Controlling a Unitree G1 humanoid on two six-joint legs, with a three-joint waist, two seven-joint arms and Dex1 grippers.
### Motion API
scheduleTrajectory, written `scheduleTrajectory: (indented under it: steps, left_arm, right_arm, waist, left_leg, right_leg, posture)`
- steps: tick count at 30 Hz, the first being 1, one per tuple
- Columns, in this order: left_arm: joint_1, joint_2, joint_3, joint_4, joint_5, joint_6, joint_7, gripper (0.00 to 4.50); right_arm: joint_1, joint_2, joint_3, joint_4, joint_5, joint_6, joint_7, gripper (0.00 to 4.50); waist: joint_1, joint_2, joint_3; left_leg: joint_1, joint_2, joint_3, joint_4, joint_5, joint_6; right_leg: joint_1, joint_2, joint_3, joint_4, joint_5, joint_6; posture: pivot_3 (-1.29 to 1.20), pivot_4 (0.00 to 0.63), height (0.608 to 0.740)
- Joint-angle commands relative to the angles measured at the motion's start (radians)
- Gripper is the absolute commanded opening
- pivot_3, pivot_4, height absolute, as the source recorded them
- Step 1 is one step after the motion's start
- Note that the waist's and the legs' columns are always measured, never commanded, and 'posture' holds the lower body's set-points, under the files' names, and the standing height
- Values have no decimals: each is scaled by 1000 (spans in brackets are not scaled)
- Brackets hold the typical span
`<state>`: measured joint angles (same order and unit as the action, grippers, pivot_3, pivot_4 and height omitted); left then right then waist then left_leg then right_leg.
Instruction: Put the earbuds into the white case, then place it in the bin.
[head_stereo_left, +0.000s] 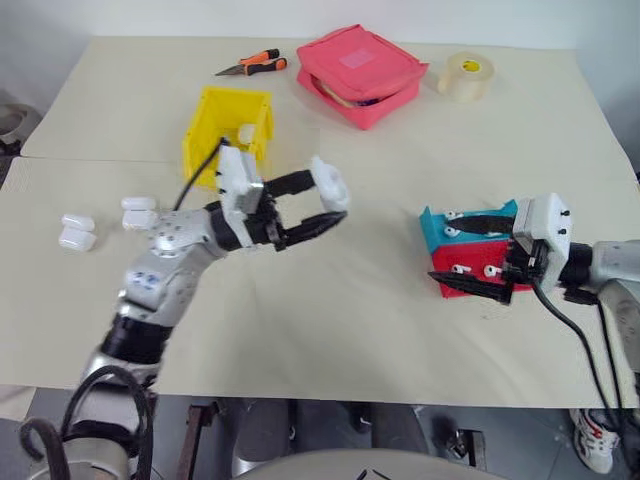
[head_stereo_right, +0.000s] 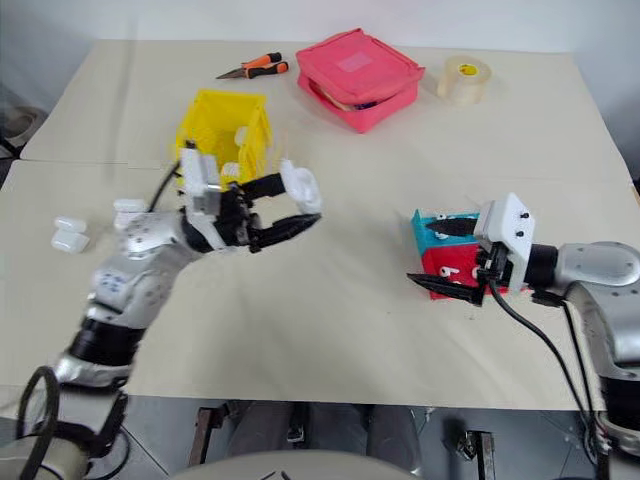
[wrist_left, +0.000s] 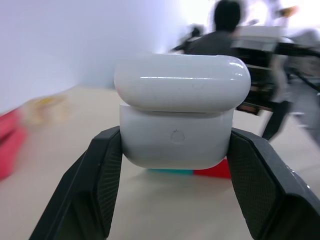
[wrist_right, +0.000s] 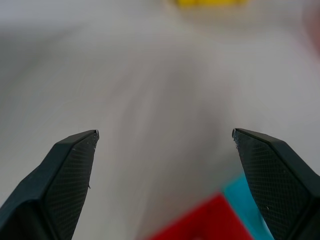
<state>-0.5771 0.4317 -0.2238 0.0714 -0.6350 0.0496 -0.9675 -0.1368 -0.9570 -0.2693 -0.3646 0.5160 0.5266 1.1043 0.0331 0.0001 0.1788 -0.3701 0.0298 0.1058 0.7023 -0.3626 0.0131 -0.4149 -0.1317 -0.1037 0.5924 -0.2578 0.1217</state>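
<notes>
Nearest, the left gripper (head_stereo_left: 325, 208) pinches the white case (head_stereo_left: 331, 185) by its lower body; glossy, light, likely slippery. The right gripper (head_stereo_left: 490, 257) gapes empty.

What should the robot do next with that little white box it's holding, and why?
Probably the right gripper should pick an earbud from the tray. The left gripper holds the white case in the air with its lid ajar, and the right one is open by the tray.

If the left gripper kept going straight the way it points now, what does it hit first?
Likely the teal and red tray. The left gripper, shut on a white case, points across the table toward it, and the left wrist view shows the tray straight behind the case. The gripper may pass above it.
</notes>
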Motion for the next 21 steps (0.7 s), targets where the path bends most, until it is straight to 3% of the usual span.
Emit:
scheduleTrajectory:
  steps: [1, 6, 10, 13, 21]
  left_arm:
    - [-38, -60, -15, 83, 41, -90, -177, 2758]
    - [-68, -136, -25, 209, 118, -159, -288, 2758]
    - [-103, -207, -15, 280, 159, -152, -281, 2758]
    - [-147, -243, -3, 347, 199, -104, -226, 2758]
    - [-260, -327, 77, 429, 191, 56, -127, 2758]
  right_arm:
    - [65, -32, -106, -116, 27, 64, -46, 4500]
    - [207, -57, -201, -244, 12, 124, -87, 4500]
    - [325, -61, -230, -342, -26, 169, -132, 4500]
    - [315, -65, -238, -342, 87, 341, -159, 4500]
    - [283, -88, -214, -303, 63, 318, -163, 4500]
  waist:
    - [-6, -1, 0]
    - [-7, -1, 0]
    - [-4, -2, 1]
    - [-5, -2, 1]
    - [-7, -3, 1]
  left_leg:
    - [0, 0, 0, 0, -1, 1]
    - [0, 0, 0, 0, -2, 3]
    - [0, 0, -1, 1, -2, 4]
    - [-1, 0, -7, 4, -3, 6]
    - [-4, 0, -11, 13, -6, 11]
  right_leg:
    - [0, 0, 0, -1, 0, 0]
    - [0, -1, 0, -1, 1, 1]
    - [1, -1, 0, -1, 1, 1]
    - [2, -2, 0, -1, 2, 1]
    - [2, -2, 0, -1, 5, 3]
  posture:
    - [0, 150, 740]
    - [0, 150, 740]
    - [0, 150, 740]
    - [0, 150, 740]
    - [0, 150, 740]
